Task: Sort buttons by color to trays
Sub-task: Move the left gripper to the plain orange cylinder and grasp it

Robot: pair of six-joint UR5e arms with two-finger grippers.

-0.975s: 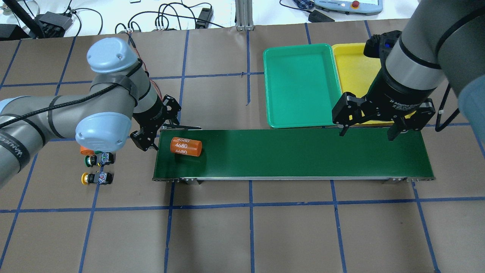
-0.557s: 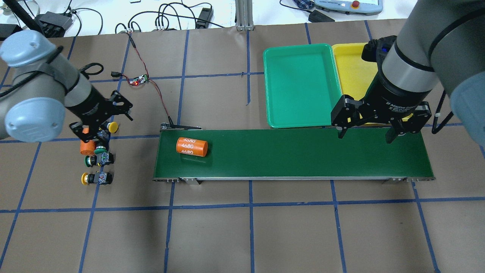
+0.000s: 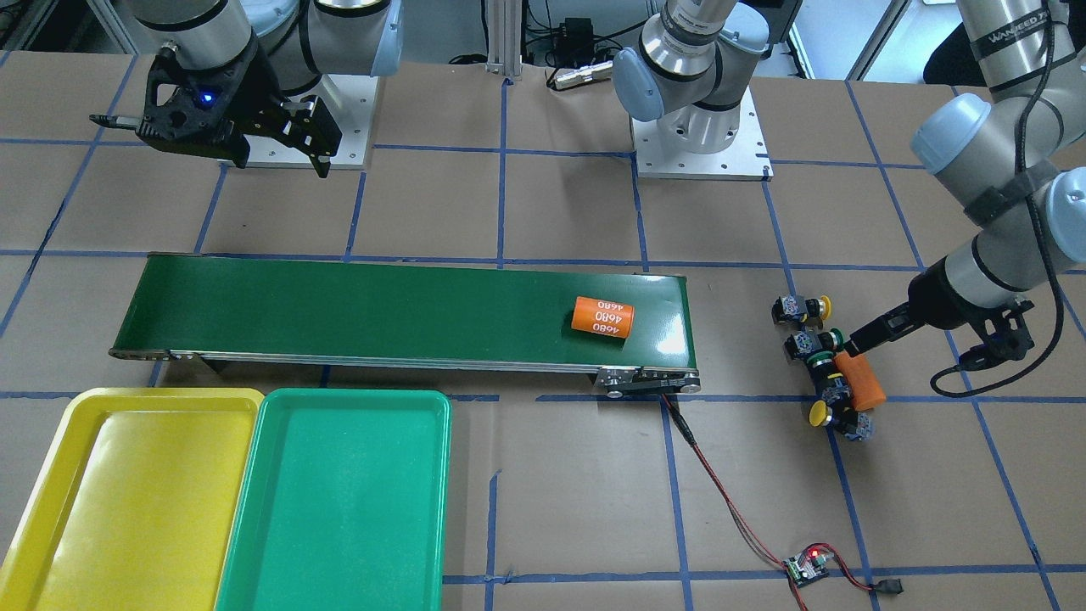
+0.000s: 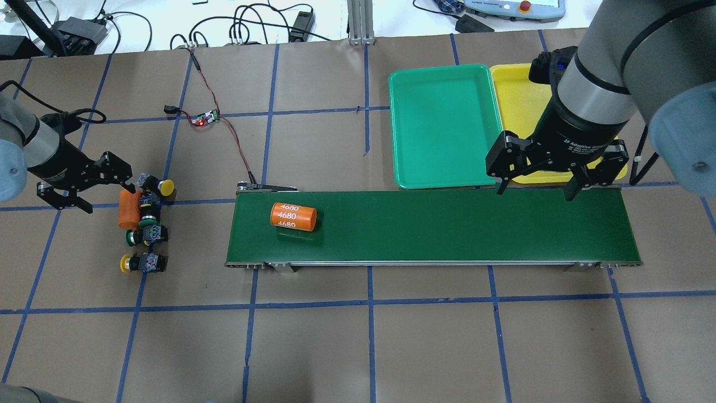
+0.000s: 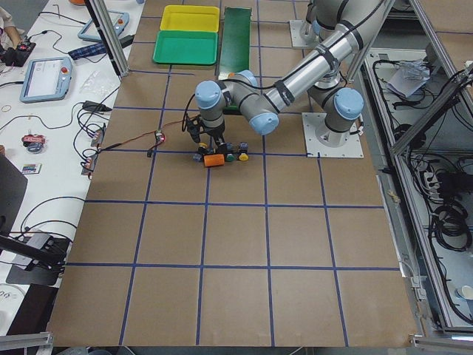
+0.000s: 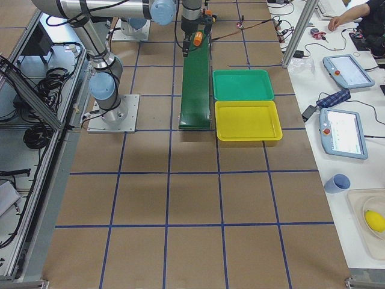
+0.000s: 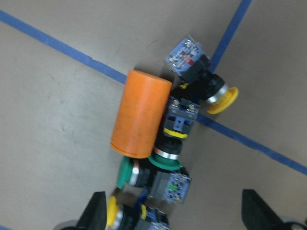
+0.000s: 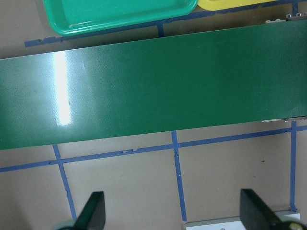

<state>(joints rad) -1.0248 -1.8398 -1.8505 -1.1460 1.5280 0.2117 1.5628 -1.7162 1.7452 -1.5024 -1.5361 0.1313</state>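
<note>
Brown paper covered the table (image 4: 391, 336), ruled into large squares by blue tape, with a long dark-green conveyor belt (image 4: 447, 226) laid along it. Alongside the belt's right half sat the two trays side by side, rims touching: the green tray (image 4: 442, 129) and the yellow tray (image 4: 517, 92), both shallow rectangles of smooth plastic with rounded corners and raised rims, each showing a bare, glossy floor. All four buttons (image 4: 148, 234) lay on the paper off the belt's left end, well apart from the trays. They were small black-bodied switches with grey-blue contact blocks and round caps, two yellow and two green. Three crowded against a plain orange cylinder (image 4: 127, 209) lying on its side, one green-capped button touching its wall, while the fourth, yellow-capped, lay just beside the cluster. On the glossy belt near its left end lay another orange cylinder (image 4: 293, 216) on its side, printed "4680" in white. The left gripper (image 4: 112, 194) hung just beside the cluster with its black fingers spread wide, grasping nothing. The right gripper (image 4: 534, 193) was likewise spread and empty, poised over the belt's right end at the trays' near rims.
</note>
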